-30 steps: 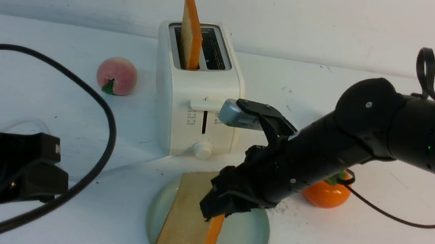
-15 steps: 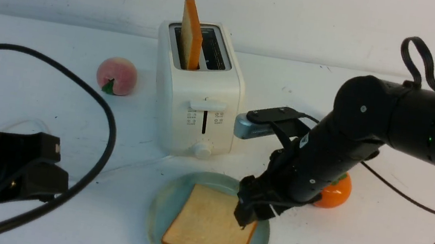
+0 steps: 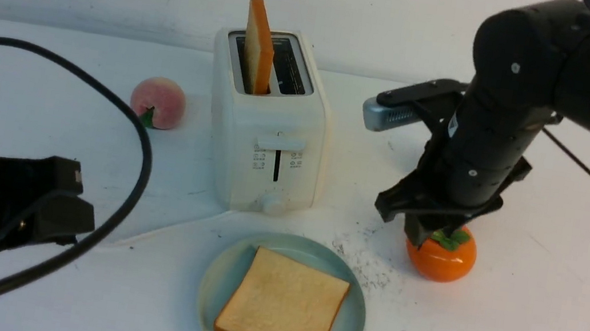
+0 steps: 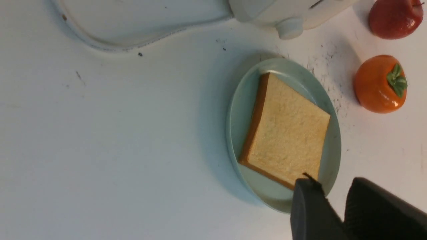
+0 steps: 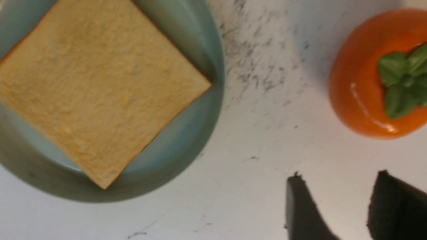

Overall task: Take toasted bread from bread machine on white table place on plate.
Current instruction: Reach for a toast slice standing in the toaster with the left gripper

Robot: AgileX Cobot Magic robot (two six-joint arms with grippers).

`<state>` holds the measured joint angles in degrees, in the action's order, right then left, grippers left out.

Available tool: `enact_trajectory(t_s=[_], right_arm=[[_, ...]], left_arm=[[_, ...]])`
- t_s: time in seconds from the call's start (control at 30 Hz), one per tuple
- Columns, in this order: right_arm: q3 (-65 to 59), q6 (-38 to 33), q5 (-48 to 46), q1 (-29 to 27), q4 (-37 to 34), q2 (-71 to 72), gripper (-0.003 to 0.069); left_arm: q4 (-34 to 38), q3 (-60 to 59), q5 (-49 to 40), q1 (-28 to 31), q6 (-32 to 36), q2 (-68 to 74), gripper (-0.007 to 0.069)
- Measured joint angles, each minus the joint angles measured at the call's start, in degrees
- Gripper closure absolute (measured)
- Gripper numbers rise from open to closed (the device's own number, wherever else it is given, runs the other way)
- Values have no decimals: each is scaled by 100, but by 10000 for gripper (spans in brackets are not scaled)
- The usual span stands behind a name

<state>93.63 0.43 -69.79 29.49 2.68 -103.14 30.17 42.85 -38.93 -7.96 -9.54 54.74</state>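
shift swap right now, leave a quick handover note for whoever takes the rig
Left claw: open, empty, off to the plate's left.
Right claw: open, empty, near the persimmon.
Done: one toast slice lies flat on the plate.
Left: the other slice stands in the toaster's left slot; it still needs to go on the plate.
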Motion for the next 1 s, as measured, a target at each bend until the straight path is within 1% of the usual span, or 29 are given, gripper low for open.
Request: enact_trajectory(t_s=[0.03, 0.07, 0.1, 0.13, 0.17, 0.23, 0.27, 0.3, 0.37, 0.4, 0.43, 0.53, 0.57, 0.63, 0.7, 0.77, 0.8, 0.9, 0.93, 0.97, 1.0], right_arm=[[0, 7, 0, 0, 1, 16, 460], [-6, 38, -33, 0, 15, 167, 576], [-12, 38, -41, 0, 15, 214, 589], [-85, 62, -41, 0, 15, 424, 654], [-172, 77, -41, 0, 15, 612, 670], [-421, 133, -47, 0, 15, 1098, 678], [-450, 145, -47, 0, 15, 1098, 678], [-757, 238, -52, 0, 15, 1549, 678], [-1134, 313, -74, 0, 34, 2032, 678], [-1180, 321, -73, 0, 34, 2141, 678], [-1623, 376, -92, 0, 39, 2592, 678], [-2394, 575, 0, 0, 39, 3402, 678], [-2454, 593, 0, 0, 39, 3462, 678], [-3216, 854, 455, 0, 64, 4273, 678], [-3792, 1006, 803, 0, 69, 4752, 676], [-4119, 1049, 1036, 0, 76, 5092, 676], [-4515, 1089, 1278, 0, 76, 5392, 674], [-5067, 1102, 1623, 0, 76, 5891, 673], [-5100, 1102, 1678, 0, 76, 5922, 673], [-5355, 1102, 1887, 0, 76, 6163, 672], [-5465, 1102, 1994, 0, 76, 6270, 671]], left_arm=[[1, 0, 7, 0, 0, 0, 463], [1, 20, 18, 0, 0, 0, 463], [1, 34, 18, 0, 0, 0, 463], [5, 90, -25, 0, 0, 0, 463], [22, 157, -81, 0, 0, 0, 468], [27, 305, -220, 0, 0, 0, 497], [27, 305, -220, 0, 0, 0, 501], [27, 463, -314, 0, 0, 7, 546], [27, 619, -400, 0, 0, 65, 609], [20, 685, -422, 0, 0, 76, 623], [-1, 871, -530, 0, 0, 232, 638], [44, 1282, -734, 0, -5, 619, 638], [44, 1282, -734, 0, -5, 650, 638], [292, 1710, -815, 0, 0, 999, 638], [449, 2086, -874, 0, 0, 1257, 638], [491, 2338, -963, 0, 0, 1428, 638], [503, 2644, -1123, 0, 0, 1691, 638], [424, 3271, -1532, 0, 0, 2210, 638], [395, 3316, -1593, 0, 0, 2299, 638], [223, 3771, -1886, 0, -75, 2712, 638], [131, 3954, -2022, 0, -198, 2898, 638]])
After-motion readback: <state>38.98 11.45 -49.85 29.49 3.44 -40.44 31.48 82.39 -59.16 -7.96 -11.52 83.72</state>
